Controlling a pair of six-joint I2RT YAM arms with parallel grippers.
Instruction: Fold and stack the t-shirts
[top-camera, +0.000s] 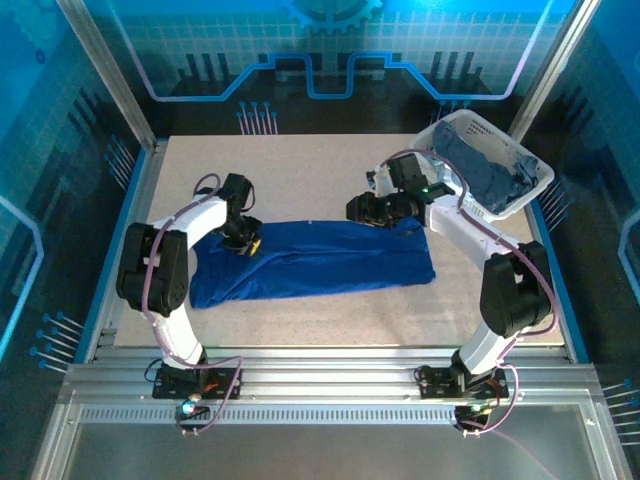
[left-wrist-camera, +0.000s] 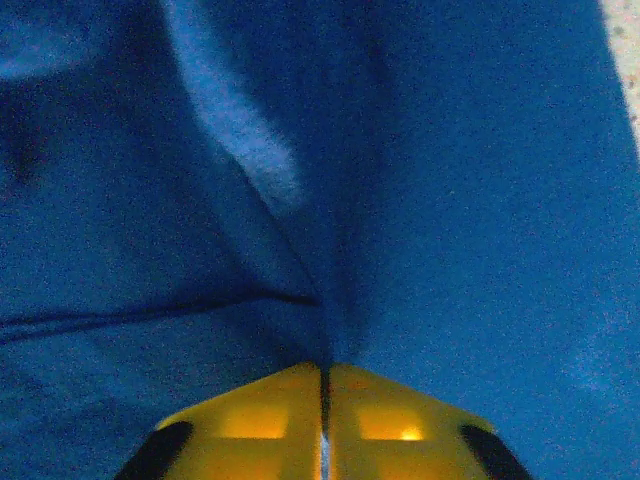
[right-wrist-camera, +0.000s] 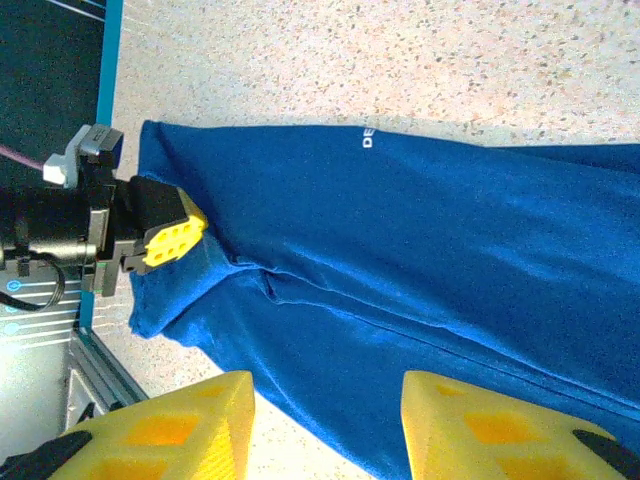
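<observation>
A royal blue t-shirt (top-camera: 320, 258) lies folded into a long strip across the middle of the table. My left gripper (top-camera: 250, 245) presses down on its left part. In the left wrist view that gripper (left-wrist-camera: 325, 375) is shut, and the blue cloth (left-wrist-camera: 450, 200) puckers into creases that run to its tips. My right gripper (top-camera: 358, 208) hovers over the shirt's far edge, right of centre. It stands open (right-wrist-camera: 325, 420) above the t-shirt (right-wrist-camera: 430, 250) with nothing between its fingers. The left gripper (right-wrist-camera: 170, 240) also shows in the right wrist view, on the cloth.
A white lattice basket (top-camera: 540, 185) sits at the back right corner with duller grey-blue t-shirts (top-camera: 485, 170) inside. The speckled table (top-camera: 300, 170) has bare surface behind and in front of the shirt. Metal frame posts rise at both back corners.
</observation>
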